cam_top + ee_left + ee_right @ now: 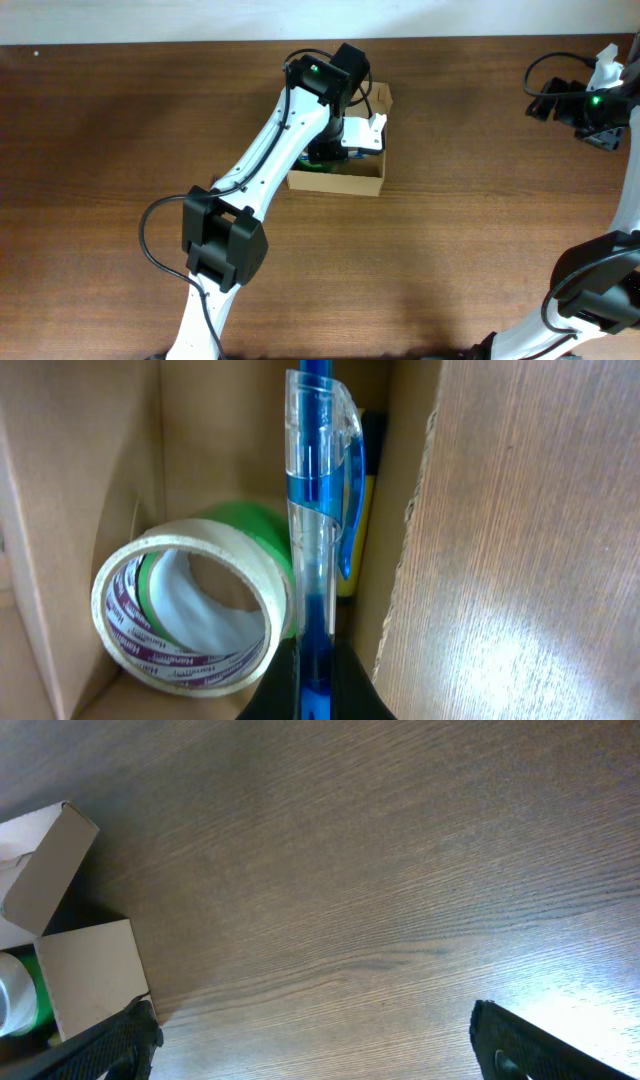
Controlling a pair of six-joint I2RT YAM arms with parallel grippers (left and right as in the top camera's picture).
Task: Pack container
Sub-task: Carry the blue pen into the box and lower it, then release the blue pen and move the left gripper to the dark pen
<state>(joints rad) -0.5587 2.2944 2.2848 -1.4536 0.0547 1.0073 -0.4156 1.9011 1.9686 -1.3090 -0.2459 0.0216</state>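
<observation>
Left wrist view, nearest first: pinching the near end of a blue-and-clear pen (318,510) between the dark fingers of the left gripper (315,690), jaws drawn narrow around the barrel. Holding that pen lengthwise up the middle of the picture, clip turned to the right. Looking past it into the open cardboard container (70,490). Showing a cream tape roll (190,625) with purple lettering inside its core, resting on the box floor at the left. Showing a green roll (250,525) right behind the cream one, touching it or nearly so. Showing a yellow-and-black item (368,490) along the right inner wall, too hidden by the pen for naming. Catching the wooden table (530,560) beyond the torn edge of the right wall.

Right wrist view: spreading the right gripper (312,1015) wide, black fingertips at the two bottom corners, gripping nothing, hanging over the wood. Glimpsing the container's tan flaps (85,970) at the far left edge, well apart from these fingers.

Overhead: finding the container near the table's middle, toward the far edge, directly under the left gripper. Finding the right gripper well off at the right edge.
</observation>
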